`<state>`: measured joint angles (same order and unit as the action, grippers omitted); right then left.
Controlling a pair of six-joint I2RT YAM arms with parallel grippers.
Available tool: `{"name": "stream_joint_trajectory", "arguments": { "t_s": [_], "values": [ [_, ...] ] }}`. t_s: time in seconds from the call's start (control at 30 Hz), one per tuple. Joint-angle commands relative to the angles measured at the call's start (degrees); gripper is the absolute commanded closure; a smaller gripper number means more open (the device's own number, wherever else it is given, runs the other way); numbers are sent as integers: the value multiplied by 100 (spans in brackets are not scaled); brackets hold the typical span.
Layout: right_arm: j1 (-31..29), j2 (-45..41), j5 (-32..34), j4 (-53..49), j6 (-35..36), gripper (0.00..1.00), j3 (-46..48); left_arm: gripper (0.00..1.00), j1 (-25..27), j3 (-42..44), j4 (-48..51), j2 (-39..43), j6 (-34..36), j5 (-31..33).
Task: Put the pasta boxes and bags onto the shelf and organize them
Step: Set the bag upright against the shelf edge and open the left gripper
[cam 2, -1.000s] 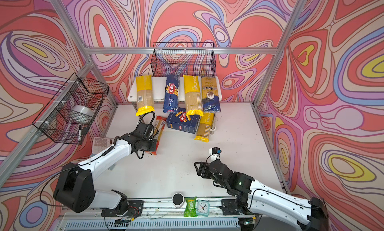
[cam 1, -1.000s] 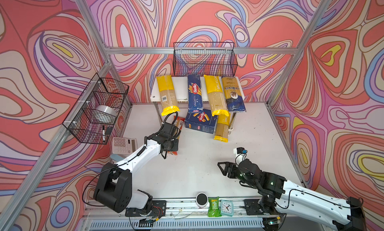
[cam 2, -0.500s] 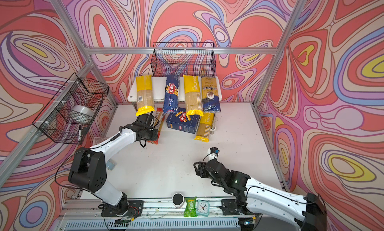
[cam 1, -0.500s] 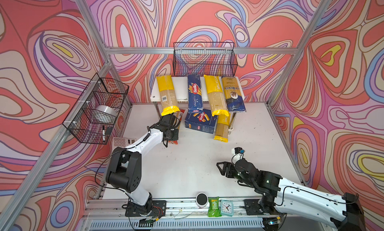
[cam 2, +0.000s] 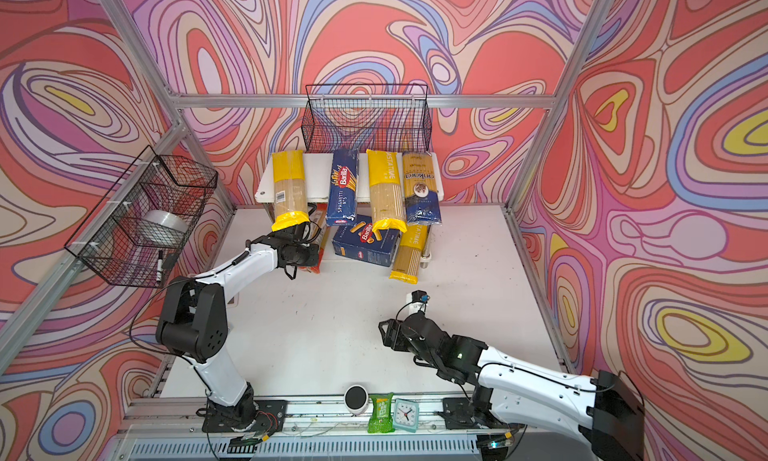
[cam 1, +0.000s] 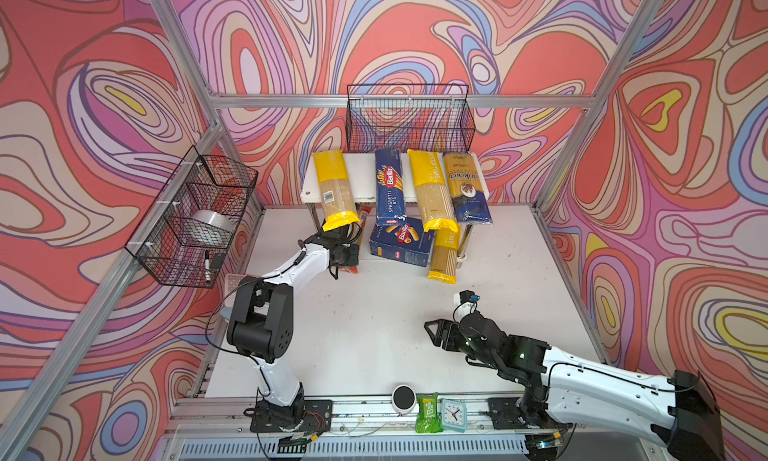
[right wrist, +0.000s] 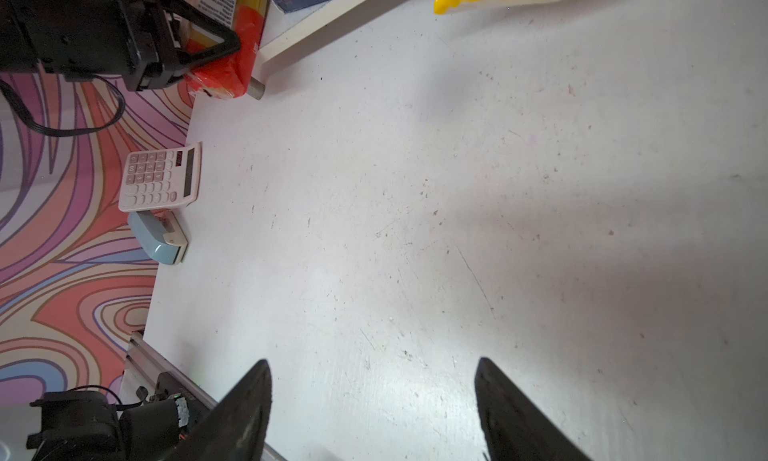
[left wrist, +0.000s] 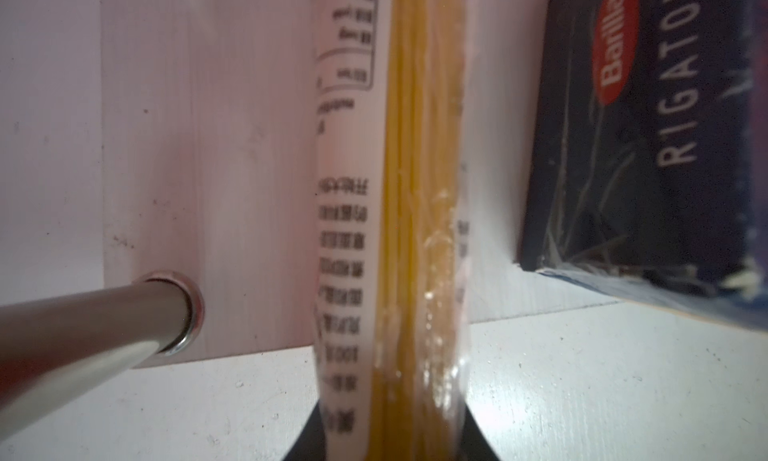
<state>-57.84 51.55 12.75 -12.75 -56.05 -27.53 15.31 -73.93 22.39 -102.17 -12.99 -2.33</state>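
The left end effector (cam 1: 347,253) is right at the front of the shelf (cam 1: 365,176), low down under its left end. It has the red-ended spaghetti packet (left wrist: 390,209) between its fingers. I cannot tell whether they pinch it or have begun to let go. The packet lies along the shelf's lower board, between the chrome leg (left wrist: 104,317) and the rigatoni box (cam 1: 401,241), and its red end (right wrist: 232,64) hangs out past the front edge of the shelf.

That overhang worries me: if the arm draws back with the fingers only half loosened, it could drag the packet off the shelf again. The wrist also sits just beneath the yellow-ended packet (cam 1: 334,191), which juts out over the front of the shelf's top board, so a lift straight up could knock that one down. The rigatoni box sits askew on the shelf and a sideways nudge would shove it further out.

The right end effector (cam 1: 432,334) hangs well in front of the shelf over bare table (right wrist: 415,189), fingers spread and holding nothing.

A second ago the left arm was further back from the shelf, carrying the packet over the table. Since then it has reached in and slid the packet onto the lower board. The right arm has barely shifted.
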Motion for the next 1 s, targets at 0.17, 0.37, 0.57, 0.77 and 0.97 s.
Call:
{"name": "stream_joint_trajectory", "arguments": {
  "t_s": [0.17, 0.37, 0.57, 0.77, 0.97],
  "values": [
    [-14, -497, 311, -177, -99, 21, 63, 48, -81, 35, -506, -151, 181, 193],
    [-11, -823, 566, -710, 30, 21, -73, 25, -94, 265, -477, 117, 144, 294],
    [-11, -1097, 836, -1429, -90, 17, -305, 1, -98, 813, -333, 772, 152, 458],
    [-9, -1337, 1045, -1660, -13, 16, -280, 0, -96, 1713, -323, 1582, -141, 348],
    [-14, -1109, 1297, -2075, 525, 12, -763, 0, -97, 2722, -111, 2775, -280, 715]
  ]
}}
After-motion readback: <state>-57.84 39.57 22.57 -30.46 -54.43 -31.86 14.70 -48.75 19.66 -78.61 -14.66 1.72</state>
